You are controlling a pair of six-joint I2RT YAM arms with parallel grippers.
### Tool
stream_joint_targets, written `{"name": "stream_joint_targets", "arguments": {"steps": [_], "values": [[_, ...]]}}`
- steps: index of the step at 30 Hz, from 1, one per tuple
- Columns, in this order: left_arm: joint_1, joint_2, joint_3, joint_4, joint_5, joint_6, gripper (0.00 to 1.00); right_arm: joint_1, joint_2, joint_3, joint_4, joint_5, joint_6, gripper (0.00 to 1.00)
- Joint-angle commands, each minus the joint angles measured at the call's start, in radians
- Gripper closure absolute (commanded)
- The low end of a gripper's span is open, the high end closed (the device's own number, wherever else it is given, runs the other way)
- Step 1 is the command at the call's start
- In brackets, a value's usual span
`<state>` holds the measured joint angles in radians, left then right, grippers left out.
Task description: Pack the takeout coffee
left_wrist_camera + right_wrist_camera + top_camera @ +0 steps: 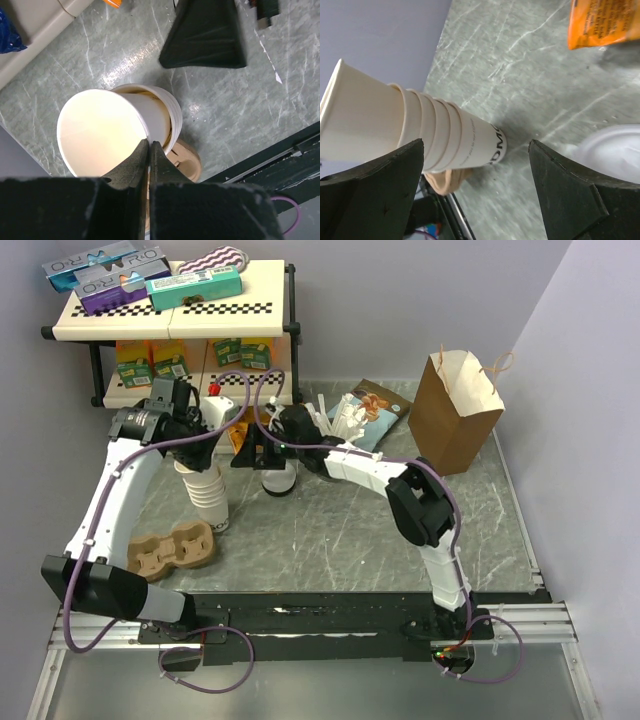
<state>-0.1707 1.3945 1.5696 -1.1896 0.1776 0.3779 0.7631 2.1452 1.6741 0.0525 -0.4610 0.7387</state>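
Left gripper (150, 148) pinches an empty cup (100, 130) rim, right gripper (476, 170) gapes by the stack of paper cups, likely squashy, so hold its sides softly.

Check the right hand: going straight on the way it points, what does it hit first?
Probably the base of the stack of paper cups, which sits dead centre ahead of the open right hand. Depth is unclear, so it might pass beside the stack onto the table.
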Motion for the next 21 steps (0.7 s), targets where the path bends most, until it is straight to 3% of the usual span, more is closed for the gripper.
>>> {"name": "stream_joint_targets", "arguments": {"steps": [1, 9, 21], "values": [[0.0, -0.037, 0.062, -0.002, -0.004, -0.047, 0.99, -0.013, -0.145, -0.037, 0.027, -0.021, -0.091, 0.09], [-0.001, -0.061, 0.148, -0.054, -0.033, -0.02, 0.99, -0.018, -0.235, -0.057, -0.006, -0.07, -0.143, 0.08], [-0.001, -0.201, 0.147, -0.179, -0.032, 0.058, 0.99, -0.048, -0.375, -0.1, -0.048, -0.1, -0.208, 0.08]]}}
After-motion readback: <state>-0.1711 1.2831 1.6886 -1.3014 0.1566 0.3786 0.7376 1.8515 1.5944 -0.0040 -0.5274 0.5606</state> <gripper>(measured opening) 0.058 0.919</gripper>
